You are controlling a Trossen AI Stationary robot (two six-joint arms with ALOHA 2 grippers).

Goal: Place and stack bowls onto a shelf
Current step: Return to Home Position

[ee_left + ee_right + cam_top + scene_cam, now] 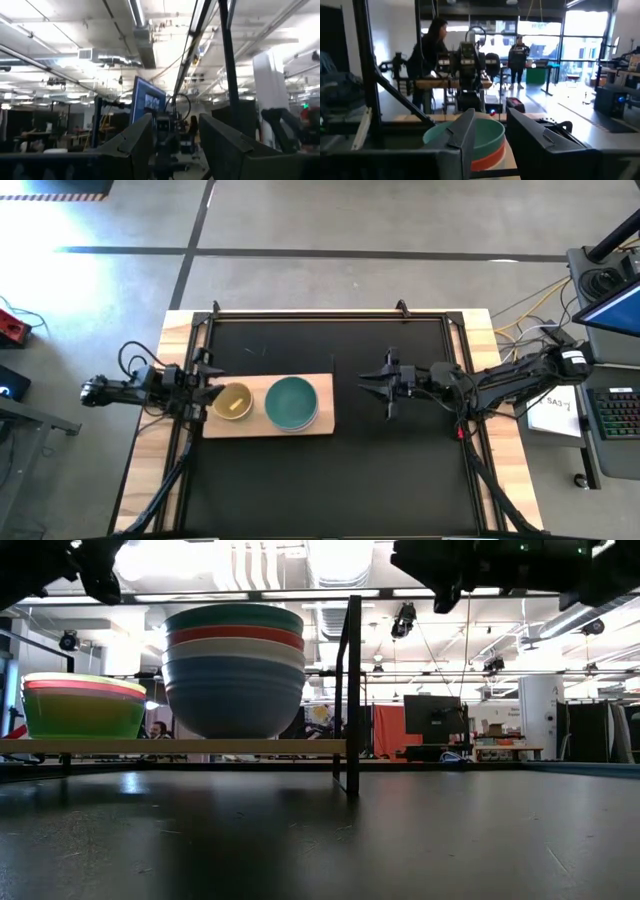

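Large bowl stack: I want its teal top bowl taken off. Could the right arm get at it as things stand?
Probably yes. The right gripper is open and faces the teal bowl, which lies uncovered on top; only black tabletop lies between them.

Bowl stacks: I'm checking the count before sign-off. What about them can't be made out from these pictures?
High view: the yellow bowl and teal bowl on top hide every bowl beneath.
Low view: the small stack shows only thin rims above the green bowl; no cyan one can be told.
Right wrist view: the right gripper covers much of the large stack.
Left wrist view: no bowls in it.
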